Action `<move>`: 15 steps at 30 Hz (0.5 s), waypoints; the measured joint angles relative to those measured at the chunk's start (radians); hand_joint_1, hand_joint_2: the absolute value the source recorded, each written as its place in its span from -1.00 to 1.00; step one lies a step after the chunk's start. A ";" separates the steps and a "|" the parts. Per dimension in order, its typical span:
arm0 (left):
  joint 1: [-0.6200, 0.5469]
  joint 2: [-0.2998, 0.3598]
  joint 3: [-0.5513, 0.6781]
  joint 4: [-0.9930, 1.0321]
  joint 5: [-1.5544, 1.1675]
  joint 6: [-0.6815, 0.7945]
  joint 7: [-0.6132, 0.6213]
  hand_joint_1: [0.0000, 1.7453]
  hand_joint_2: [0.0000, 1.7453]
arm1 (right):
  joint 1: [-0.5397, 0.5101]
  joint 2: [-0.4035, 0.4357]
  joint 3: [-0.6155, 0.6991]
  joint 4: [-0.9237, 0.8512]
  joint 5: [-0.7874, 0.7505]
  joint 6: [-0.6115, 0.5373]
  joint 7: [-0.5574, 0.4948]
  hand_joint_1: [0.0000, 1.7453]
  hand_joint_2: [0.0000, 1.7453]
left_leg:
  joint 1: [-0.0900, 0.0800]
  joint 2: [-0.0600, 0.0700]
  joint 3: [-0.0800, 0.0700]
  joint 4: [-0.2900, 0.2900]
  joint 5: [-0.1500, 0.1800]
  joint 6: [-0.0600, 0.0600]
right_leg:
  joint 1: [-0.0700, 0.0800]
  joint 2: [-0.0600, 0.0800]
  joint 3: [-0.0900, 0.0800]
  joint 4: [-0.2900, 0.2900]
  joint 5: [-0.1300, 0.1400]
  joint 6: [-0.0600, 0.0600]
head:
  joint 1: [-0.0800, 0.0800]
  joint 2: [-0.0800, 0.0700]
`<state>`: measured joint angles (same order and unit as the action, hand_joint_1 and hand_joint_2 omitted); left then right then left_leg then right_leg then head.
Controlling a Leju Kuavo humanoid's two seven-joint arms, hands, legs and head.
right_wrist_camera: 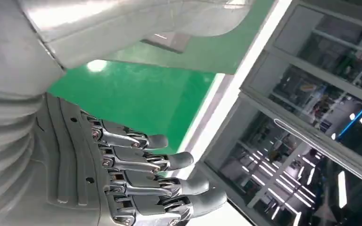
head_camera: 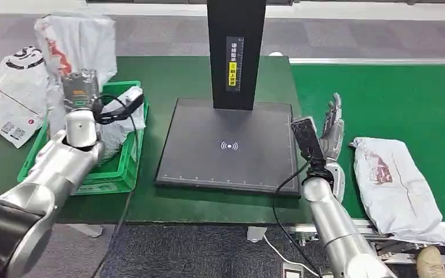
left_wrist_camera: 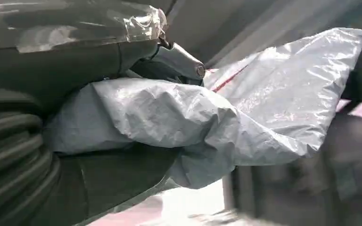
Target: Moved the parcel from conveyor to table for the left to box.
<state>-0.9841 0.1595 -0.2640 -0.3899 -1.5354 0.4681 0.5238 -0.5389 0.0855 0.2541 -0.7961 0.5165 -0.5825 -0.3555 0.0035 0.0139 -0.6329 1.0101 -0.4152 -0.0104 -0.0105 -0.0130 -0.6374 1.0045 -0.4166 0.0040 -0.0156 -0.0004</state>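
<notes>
A green-topped table [head_camera: 174, 75] stood over a dark grey carpeted floor [head_camera: 197, 249], with a paler grey floor strip [head_camera: 336, 35] beyond its far edge. Glass-fronted partitions with metal frames [right_wrist_camera: 311, 94] ran along one side, and long ceiling lights [right_wrist_camera: 344, 181] glowed reflected in the panes

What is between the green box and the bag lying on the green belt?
In the head view, the black scanner pad with its dark post lies between the green box and the bag. The right hand stands there too, beside the bag.

parcel [left_wrist_camera: 179, 122] hides left hand fingers | background blurred (perhaps a floor)
</notes>
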 measured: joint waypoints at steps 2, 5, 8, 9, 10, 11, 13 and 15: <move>0.000 0.027 0.014 0.018 0.000 -0.010 0.000 1.00 1.00 | 0.000 0.000 0.000 0.000 0.000 0.000 0.003 -1.00 1.00 | 0.000 -0.002 0.000 0.000 0.000 0.000 | 0.000 -0.001 0.000 0.000 -0.001 -0.001 | 0.000 0.000; 0.000 0.049 0.027 0.035 0.000 -0.017 0.003 1.00 1.00 | 0.000 0.000 0.000 0.000 0.001 0.002 0.005 -1.00 1.00 | 0.000 -0.004 -0.001 0.000 0.000 0.000 | 0.000 -0.004 0.001 0.000 -0.001 -0.001 | 0.000 0.000; 0.000 0.058 0.031 0.048 -0.001 -0.036 0.013 1.00 1.00 | 0.000 0.000 0.001 0.000 0.003 0.008 0.006 -1.00 1.00 | 0.000 -0.004 -0.002 0.000 0.000 0.000 | 0.000 -0.004 0.001 -0.001 -0.001 -0.001 | 0.000 0.000; 0.000 0.062 0.033 0.051 -0.002 -0.059 0.024 1.00 1.00 | 0.000 0.001 0.001 0.000 0.004 0.010 0.006 -1.00 1.00 | -0.001 -0.004 -0.002 0.000 -0.001 0.000 | -0.001 -0.003 0.001 -0.001 -0.001 -0.001 | 0.000 0.000; 0.001 0.069 0.035 0.054 -0.002 -0.076 0.027 1.00 1.00 | 0.000 0.002 0.002 0.000 0.009 0.011 0.010 -1.00 1.00 | -0.001 -0.003 -0.001 0.000 -0.001 0.000 | -0.001 -0.003 0.001 -0.001 -0.001 -0.001 | 0.000 0.000; 0.002 0.076 0.038 0.058 -0.002 -0.097 0.029 1.00 1.00 | 0.000 0.002 0.002 0.000 0.012 0.011 0.014 -1.00 1.00 | -0.001 -0.002 -0.001 0.000 -0.002 0.000 | -0.001 -0.002 0.001 -0.001 -0.001 -0.001 | 0.000 0.000; 0.003 0.086 0.045 0.068 -0.003 -0.203 0.029 1.00 1.00 | 0.000 0.002 0.002 0.000 0.020 0.010 0.024 -1.00 1.00 | -0.001 -0.002 -0.001 0.000 -0.002 0.000 | -0.001 -0.001 0.000 -0.001 -0.001 -0.001 | 0.000 0.000; 0.006 0.089 0.045 0.077 0.006 -0.332 -0.016 -0.66 1.00 | 0.006 0.002 0.002 -0.001 0.022 0.007 0.024 -1.00 1.00 | -0.001 -0.002 0.000 0.000 -0.001 0.000 | 0.000 -0.002 0.000 -0.001 -0.001 -0.001 | 0.000 0.000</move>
<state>-0.9776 0.2483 -0.2186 -0.3132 -1.5293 0.1363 0.5080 -0.5330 0.0870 0.2560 -0.7973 0.5386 -0.5757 -0.3311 0.0029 0.0115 -0.6333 1.0104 -0.4165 -0.0108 -0.0106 -0.0151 -0.6376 1.0037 -0.4174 0.0032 -0.0160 -0.0004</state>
